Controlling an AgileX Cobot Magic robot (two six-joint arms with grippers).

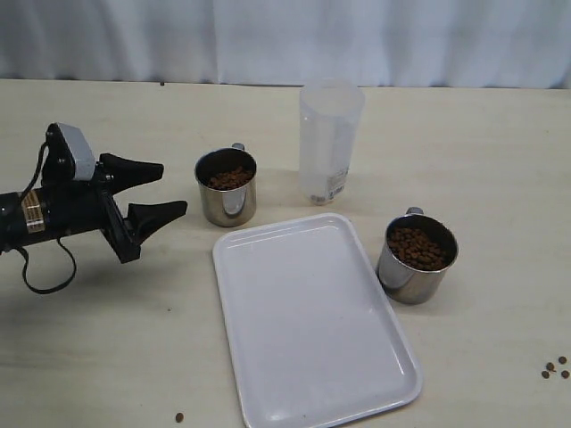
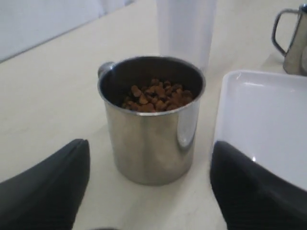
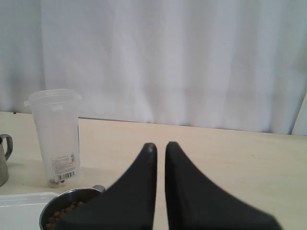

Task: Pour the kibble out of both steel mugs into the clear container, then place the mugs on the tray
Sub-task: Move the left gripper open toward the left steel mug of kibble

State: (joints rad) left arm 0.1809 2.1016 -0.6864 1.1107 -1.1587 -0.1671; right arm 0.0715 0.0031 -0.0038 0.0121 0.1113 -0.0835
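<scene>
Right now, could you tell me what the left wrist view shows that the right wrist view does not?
Only the left wrist view: the open left gripper facing one steel mug, with its kibble. Only the right wrist view: the shut right gripper, the clear container's rim and label. Both: the container, the tray, part of each mug.

White tray, brown kibble, beige table

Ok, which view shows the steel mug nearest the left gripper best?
Left wrist view: the steel mug sits large, framed between the open fingers, kibble visible inside. The exterior view shows it small, beside the clear container. The right wrist view catches only its handle at the frame edge.
</scene>
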